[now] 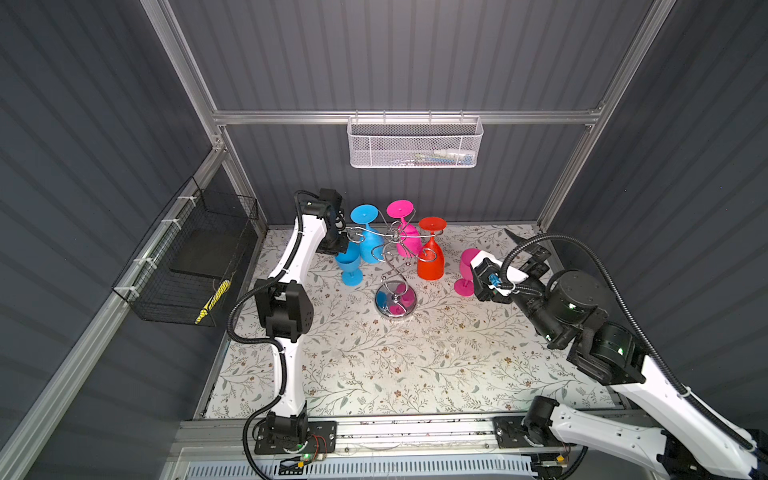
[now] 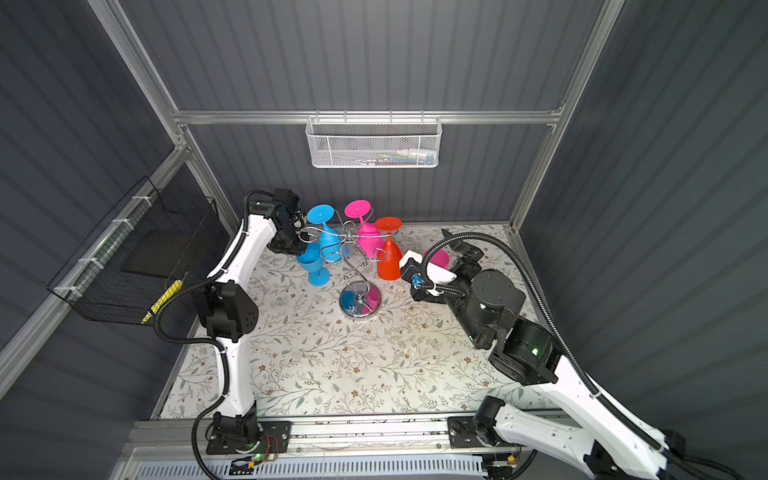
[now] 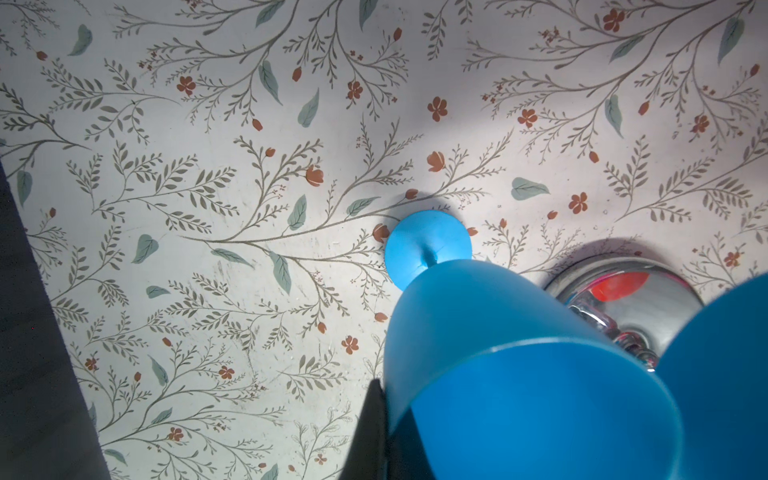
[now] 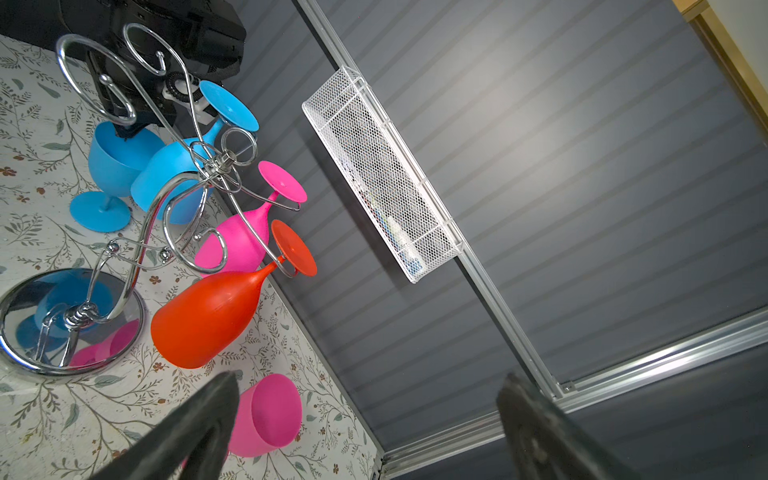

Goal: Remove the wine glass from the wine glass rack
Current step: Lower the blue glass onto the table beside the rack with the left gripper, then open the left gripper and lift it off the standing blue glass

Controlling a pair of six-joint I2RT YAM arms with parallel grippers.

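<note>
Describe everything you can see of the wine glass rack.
The wine glass rack is a shiny chrome wire stand: an S-curved stem rising upright from a round mirror-like base on the floral table, with curled scroll-tipped arms at the top. Three glasses hang upside down from its arms: blue, pink and red. Its base reflects their colours. Neither gripper visibly touches it.

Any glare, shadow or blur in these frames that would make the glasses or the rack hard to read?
Both top views: evenly lit and sharp; the wine glass rack reads clearly, its mirror base reflecting blue and pink. Left wrist view: the blue glass fills the near field, soft-edged, its foot casting a shadow on the floral table. Right wrist view: the right pincer fingers are blurred; the red glass shows mild sheen.
</note>
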